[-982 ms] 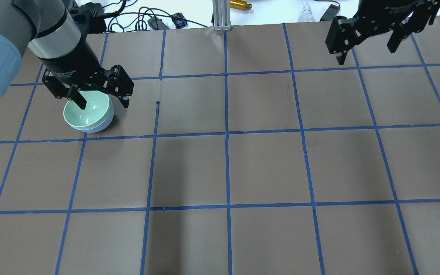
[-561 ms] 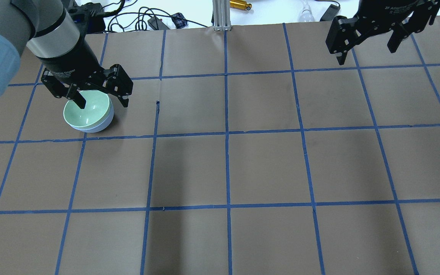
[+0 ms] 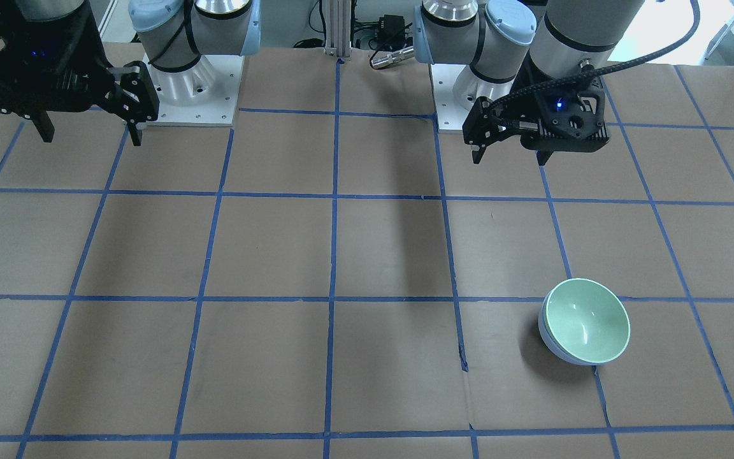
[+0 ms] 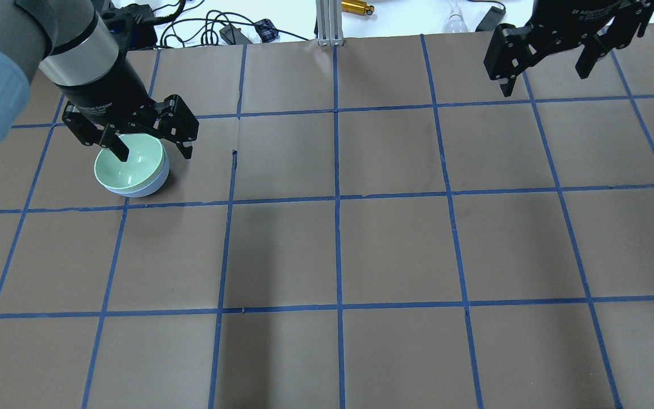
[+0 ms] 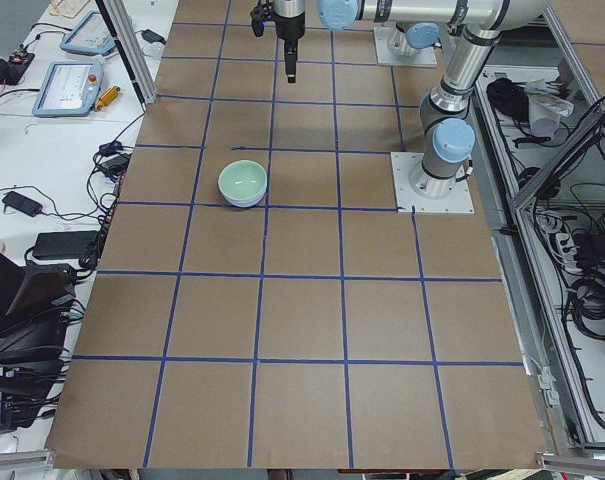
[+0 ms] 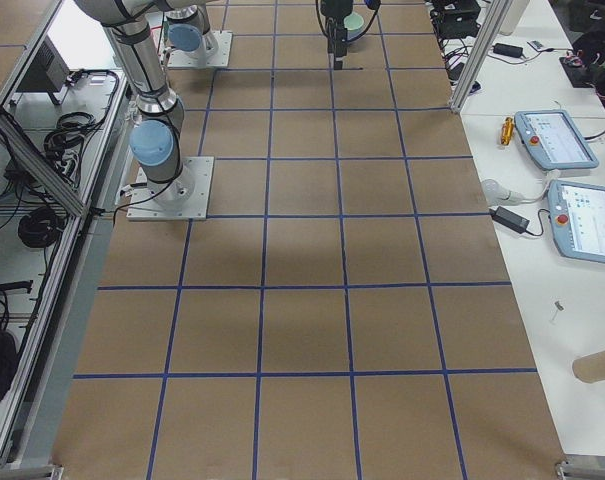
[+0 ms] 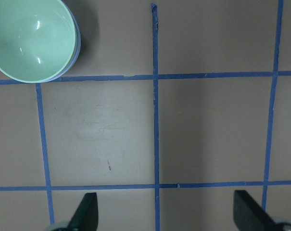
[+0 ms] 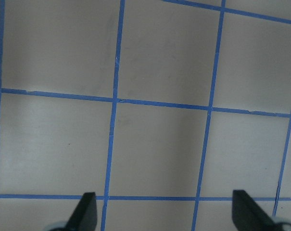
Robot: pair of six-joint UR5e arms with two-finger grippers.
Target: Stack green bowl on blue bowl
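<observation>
The mint-green bowl (image 4: pixel 134 170) sits nested inside the pale lavender-blue bowl (image 4: pixel 154 184) on the table's left side. The blue bowl shows only as a rim and lower wall. The stack also shows in the front view, green bowl (image 3: pixel 587 320) in blue bowl (image 3: pixel 555 344), and in the left wrist view (image 7: pixel 32 41). My left gripper (image 4: pixel 154 152) is open and empty, raised well above the table and apart from the bowls (image 3: pixel 508 158). Its fingertips (image 7: pixel 87 209) stand wide apart. My right gripper (image 4: pixel 544 82) is open and empty, high at the far right (image 3: pixel 90 137).
The brown table cover (image 4: pixel 395 250) carries a grid of blue tape. Cables and small devices (image 4: pixel 236 31) lie beyond the far edge, beside an aluminium post (image 4: pixel 327 23). Both arm bases (image 3: pixel 188 83) stand at the robot's side of the table.
The left gripper has shifted only very slightly above the stacked bowls. The bowls and the right arm have not moved.
</observation>
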